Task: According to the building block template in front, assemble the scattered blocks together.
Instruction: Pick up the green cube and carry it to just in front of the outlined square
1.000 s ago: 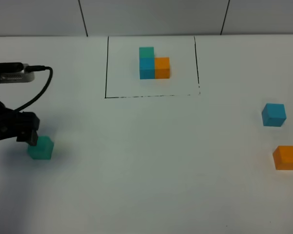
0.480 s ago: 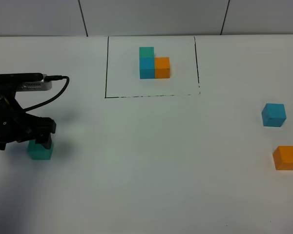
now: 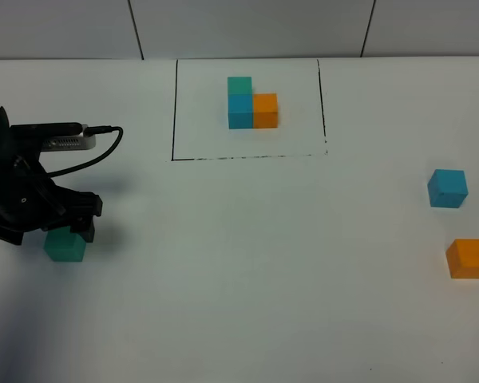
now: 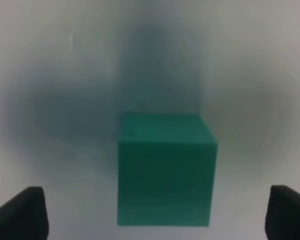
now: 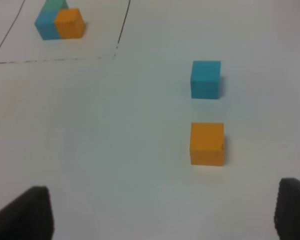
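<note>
Jaws gaping and empty, the left gripper is straddling the teal-green cube, plain only wrist-side, having been edging rightward since earlier.

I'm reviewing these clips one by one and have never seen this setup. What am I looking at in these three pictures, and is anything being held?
This is a two-armed robot at a white table. The wide picture comes from a camera mounted high, off the arms. The other two come from cameras on each wrist. At the back, inside a drawn black rectangle, sits the template: green, blue and orange cubes in an L. Three loose cubes are to be arranged alike. The left end effector is open, straddling the green cube without touching it. The right end effector is open and empty, looking at the blue cube and orange cube. Nothing is held.
</note>
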Tool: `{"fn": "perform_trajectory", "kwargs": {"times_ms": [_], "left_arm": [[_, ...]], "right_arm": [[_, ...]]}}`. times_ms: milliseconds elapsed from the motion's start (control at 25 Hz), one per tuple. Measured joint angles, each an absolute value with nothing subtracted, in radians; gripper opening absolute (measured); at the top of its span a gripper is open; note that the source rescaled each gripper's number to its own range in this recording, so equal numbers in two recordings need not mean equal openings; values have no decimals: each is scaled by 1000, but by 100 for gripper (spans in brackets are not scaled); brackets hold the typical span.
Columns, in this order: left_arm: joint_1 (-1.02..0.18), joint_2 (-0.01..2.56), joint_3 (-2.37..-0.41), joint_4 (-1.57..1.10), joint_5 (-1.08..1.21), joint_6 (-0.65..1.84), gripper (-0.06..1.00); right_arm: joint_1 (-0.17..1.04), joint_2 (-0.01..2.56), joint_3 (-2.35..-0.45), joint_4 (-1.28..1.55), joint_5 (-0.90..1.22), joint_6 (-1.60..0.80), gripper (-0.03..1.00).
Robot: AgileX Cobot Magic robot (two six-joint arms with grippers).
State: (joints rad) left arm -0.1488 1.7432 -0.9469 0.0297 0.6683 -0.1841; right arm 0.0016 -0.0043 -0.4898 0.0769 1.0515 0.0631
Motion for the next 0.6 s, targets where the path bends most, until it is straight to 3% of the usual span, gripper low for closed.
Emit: {"fn": "perform_trajectory", "kwargs": {"times_ms": [600], "left_arm": [[-149, 1786, -947, 30, 616, -184, 96]], "right_arm": [[2, -4, -490, 79, 1051, 63, 78]]}}
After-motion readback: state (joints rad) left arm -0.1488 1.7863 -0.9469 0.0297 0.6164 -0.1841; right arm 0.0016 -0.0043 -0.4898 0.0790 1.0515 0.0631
